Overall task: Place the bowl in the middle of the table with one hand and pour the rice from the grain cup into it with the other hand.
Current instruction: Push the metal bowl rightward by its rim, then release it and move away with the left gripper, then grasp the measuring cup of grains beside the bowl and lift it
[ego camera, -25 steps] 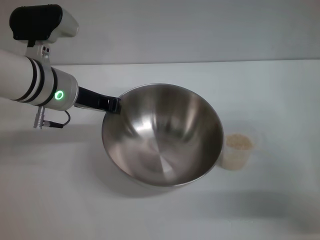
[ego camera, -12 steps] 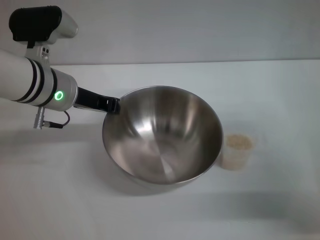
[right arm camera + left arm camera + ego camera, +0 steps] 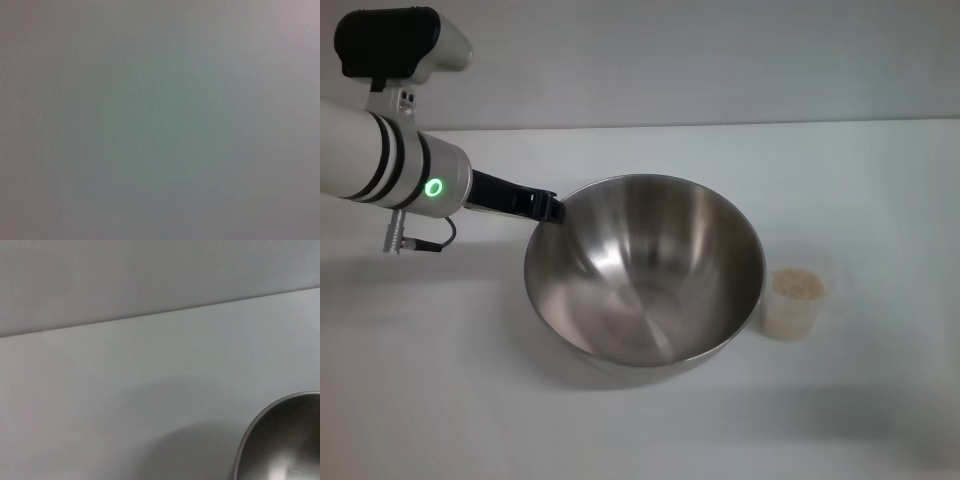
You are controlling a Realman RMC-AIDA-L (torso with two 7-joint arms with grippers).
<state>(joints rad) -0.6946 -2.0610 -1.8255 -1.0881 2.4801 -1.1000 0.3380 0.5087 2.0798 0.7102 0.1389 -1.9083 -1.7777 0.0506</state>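
Stainless steel fills the middle of your head view: the bowl [image 3: 645,272] sits near the centre of the white desk [image 3: 860,180], its rim level. Your left arm reaches in from the left edge, its white forearm slanting down toward the bowl, a green light glowing on the wrist ring, and a black camera housing standing above it. The left gripper [image 3: 542,207] ends right at the bowl's upper-left rim, and its dark fingers [image 3: 525,203] are opening at that rim. From the left wrist view you see only a curved slice of the bowl [image 3: 280,440] against bare desk [image 3: 125,390]. Just to the right of the bowl stands the grain cup [image 3: 796,303], upright, close to the bowl's wall, with the rice [image 3: 797,284] heaped pale inside it. Your right gripper appears in no view.
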